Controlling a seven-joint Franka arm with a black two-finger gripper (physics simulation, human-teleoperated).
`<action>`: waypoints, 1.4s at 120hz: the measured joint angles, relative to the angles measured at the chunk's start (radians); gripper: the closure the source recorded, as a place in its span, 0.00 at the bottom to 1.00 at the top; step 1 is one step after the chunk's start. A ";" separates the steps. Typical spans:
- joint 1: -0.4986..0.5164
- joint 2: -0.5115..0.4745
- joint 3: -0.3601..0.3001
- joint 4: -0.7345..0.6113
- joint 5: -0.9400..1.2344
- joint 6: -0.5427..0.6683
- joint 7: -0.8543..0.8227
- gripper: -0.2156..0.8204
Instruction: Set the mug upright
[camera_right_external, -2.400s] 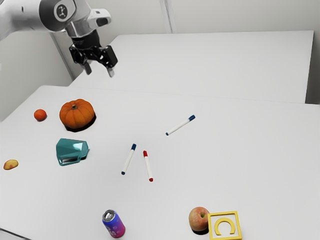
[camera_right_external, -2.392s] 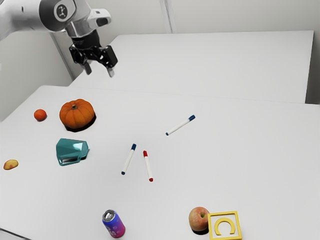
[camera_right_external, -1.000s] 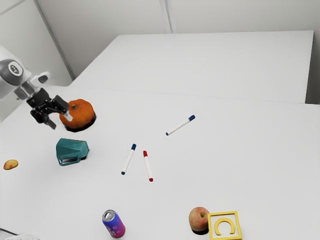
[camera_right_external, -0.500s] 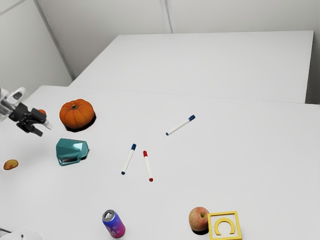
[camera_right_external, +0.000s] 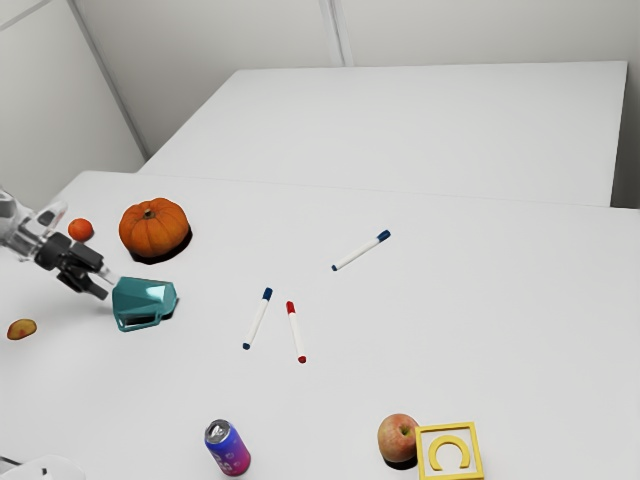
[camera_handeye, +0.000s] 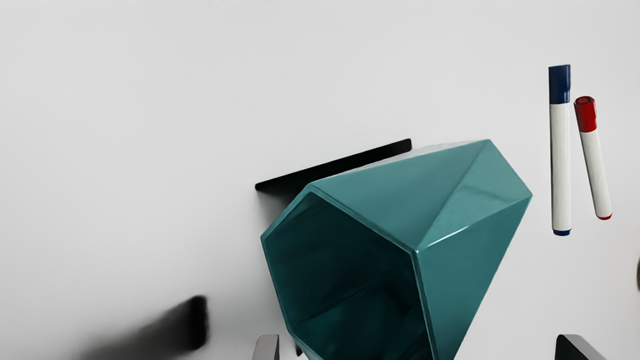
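Pale walls (camera_right_external: 230, 40) rise behind a white desk (camera_right_external: 400, 300), where the teal mug (camera_right_external: 145, 298) lies on its side at the middle left of the exterior view, mouth toward that view's left edge, handle toward its bottom. Beside the mouth is the pincer (camera_right_external: 111, 288), its fingers (camera_handeye: 267, 347) spread wide and gripping nothing; whether either one touches the mug I cannot tell. The mug looks stiff and fairly light, perhaps ceramic, so a knock could chip it. Glossy walls may slip, and the taper toward the base could squeeze it out of a shallow pinch. Flat facets near the rim should seat the pads best; the thin handle would likely let it swivel.
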 joint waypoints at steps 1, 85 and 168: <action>0.000 0.000 0.000 -0.001 -0.003 -0.001 0.001 0.21; -0.015 0.005 -0.007 -0.056 -0.139 -0.022 0.051 0.80; -0.195 -0.304 -0.033 -0.266 -0.086 0.168 0.036 0.97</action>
